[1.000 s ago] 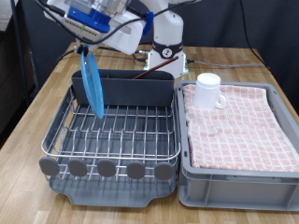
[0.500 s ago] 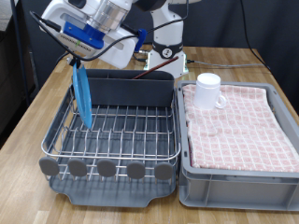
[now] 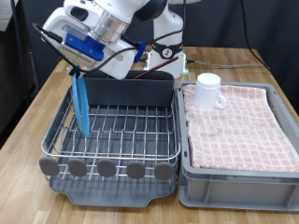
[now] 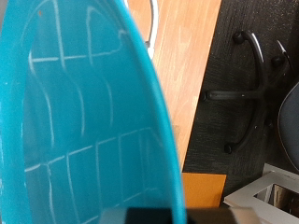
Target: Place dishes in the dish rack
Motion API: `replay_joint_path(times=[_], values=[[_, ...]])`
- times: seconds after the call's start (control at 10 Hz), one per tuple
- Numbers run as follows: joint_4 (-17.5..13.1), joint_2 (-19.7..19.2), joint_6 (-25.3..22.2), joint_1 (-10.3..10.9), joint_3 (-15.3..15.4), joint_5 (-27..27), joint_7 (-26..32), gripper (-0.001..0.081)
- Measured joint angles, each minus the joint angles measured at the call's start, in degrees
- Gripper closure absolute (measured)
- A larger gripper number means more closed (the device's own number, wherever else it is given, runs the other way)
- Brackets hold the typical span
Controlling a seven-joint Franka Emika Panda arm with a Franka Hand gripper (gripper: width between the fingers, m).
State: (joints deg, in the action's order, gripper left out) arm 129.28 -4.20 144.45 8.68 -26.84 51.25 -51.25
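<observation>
Fingers [image 3: 77, 70] pinching upright plate [image 3: 80, 103] over dish rack [image 3: 117, 126], mug [image 3: 207, 90] well apart

My jaws [image 3: 75, 67] hang at the exterior view's upper left, over the left end of the dish rack [image 3: 112, 131], and clamp the top edge of the light-blue plate [image 3: 80, 105]. The plate stands on edge, nearly upright, its lower rim down among the silver wires close to the rack's left side, in front of the tall dark grey back compartment [image 3: 126, 91]. On the exterior view's right, the white mug [image 3: 207, 90] sits upside down on the pink checked cloth [image 3: 238, 121] lining the grey bin [image 3: 243, 182], just beside the rack. Both rest on the wooden tabletop [image 3: 234, 61].
</observation>
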Motion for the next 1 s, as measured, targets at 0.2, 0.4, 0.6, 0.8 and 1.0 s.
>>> replay_joint_path(times=[0.2, 0.4, 0.6, 0.8, 1.0], values=[[0.66, -0.86, 1.18, 0.0, -0.23, 3.17, -2.51, 0.0781], [1.59, -1.55, 2.75, 0.0, -0.47, 4.67, -4.61, 0.0781], [2.29, -2.3, 4.56, -0.01, -0.71, 4.92, -5.5, 0.0781], [2.67, -3.12, 6.0, -0.07, -0.94, 3.85, -5.68, 0.0781], [3.21, -3.44, 7.32, -0.68, -0.44, -7.31, 0.21, 0.0781]])
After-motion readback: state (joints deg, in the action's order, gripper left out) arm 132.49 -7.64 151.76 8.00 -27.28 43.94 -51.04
